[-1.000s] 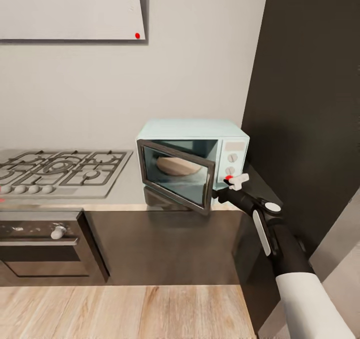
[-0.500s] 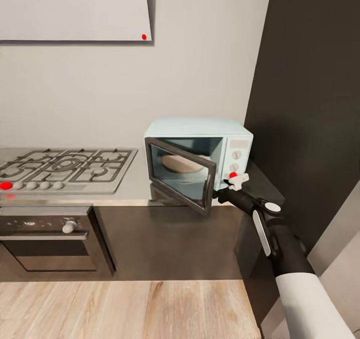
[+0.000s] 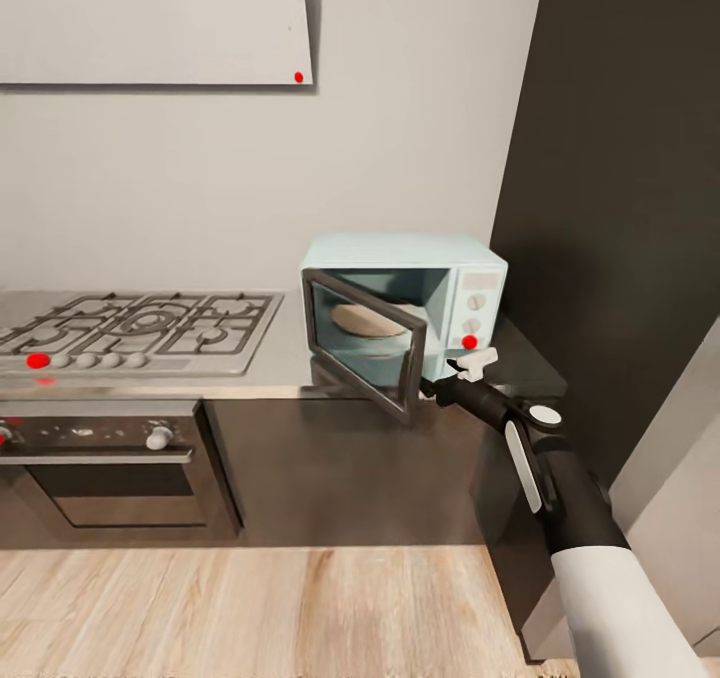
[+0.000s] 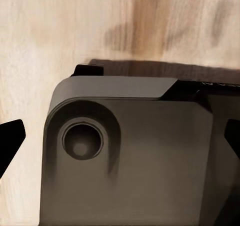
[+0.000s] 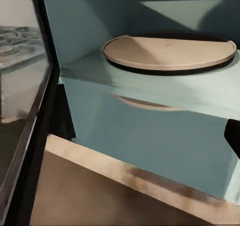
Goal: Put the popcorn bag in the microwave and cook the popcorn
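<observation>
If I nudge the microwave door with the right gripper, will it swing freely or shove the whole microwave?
The door stands ajar on its left-edge hinge, so a push should probably swing it. The microwave looks small and may slide on the smooth countertop. Right gripper sits beside it.

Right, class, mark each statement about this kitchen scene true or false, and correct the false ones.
1. The microwave door is open. True.
2. A popcorn bag sits on the turntable. False: the turntable is bare.
3. The right gripper is beside the microwave's front lower corner. True.
4. The gas hob lies to the right of the microwave in the head view. False: it lies to the left.
5. The microwave is red. False: it is pale mint-blue.
</observation>
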Robot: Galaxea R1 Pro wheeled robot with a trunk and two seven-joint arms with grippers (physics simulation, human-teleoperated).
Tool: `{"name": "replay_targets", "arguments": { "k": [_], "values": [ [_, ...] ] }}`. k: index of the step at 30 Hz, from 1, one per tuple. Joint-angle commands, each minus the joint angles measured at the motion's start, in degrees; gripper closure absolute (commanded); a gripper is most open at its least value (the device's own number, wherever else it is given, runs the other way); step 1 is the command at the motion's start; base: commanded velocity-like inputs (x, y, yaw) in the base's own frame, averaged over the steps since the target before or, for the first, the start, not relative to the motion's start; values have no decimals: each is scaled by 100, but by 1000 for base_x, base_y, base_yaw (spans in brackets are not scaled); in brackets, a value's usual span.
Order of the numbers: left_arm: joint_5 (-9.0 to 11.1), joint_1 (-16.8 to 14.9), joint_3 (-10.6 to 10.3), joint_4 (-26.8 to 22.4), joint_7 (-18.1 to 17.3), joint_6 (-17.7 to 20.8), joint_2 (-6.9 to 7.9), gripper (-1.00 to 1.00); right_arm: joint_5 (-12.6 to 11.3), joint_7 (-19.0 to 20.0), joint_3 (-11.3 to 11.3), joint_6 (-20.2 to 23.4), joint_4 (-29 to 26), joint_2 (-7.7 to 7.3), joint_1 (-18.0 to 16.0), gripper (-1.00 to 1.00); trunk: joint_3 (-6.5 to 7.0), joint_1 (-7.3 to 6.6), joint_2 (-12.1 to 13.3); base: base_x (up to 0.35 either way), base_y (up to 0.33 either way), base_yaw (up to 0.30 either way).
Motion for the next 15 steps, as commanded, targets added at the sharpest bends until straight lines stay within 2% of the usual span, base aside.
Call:
{"name": "replay_targets", "arguments": {
  "k": [1,5,9,11,15],
  "values": [
    [-4,-4,36,6,-2,-18,1,-100,16,41,-10,35,-7,4,-4,-100,-6,-2,-3,-171,203,0],
    [-12,3,27,6,-4,-18,3,-100,16,39,-10,35,-12,14,2,-100,-6,-2,-3,-70,74,0],
    [-12,2,25,6,-3,-18,-2,-100,16,33,-10,32,-14,18,10,-100,-6,-2,-3,-180,178,0],
    [-27,4,18,6,-3,-18,-9,-100,22,25,-15,22,-21,117,20,-100,-6,-2,-3,-85,67,0],
    [-45,2,8,6,-2,-18,-14,-100,32,2,-11,25,-23,185,24,-100,-6,-2,-3,-18,14,0]
  ]
}}
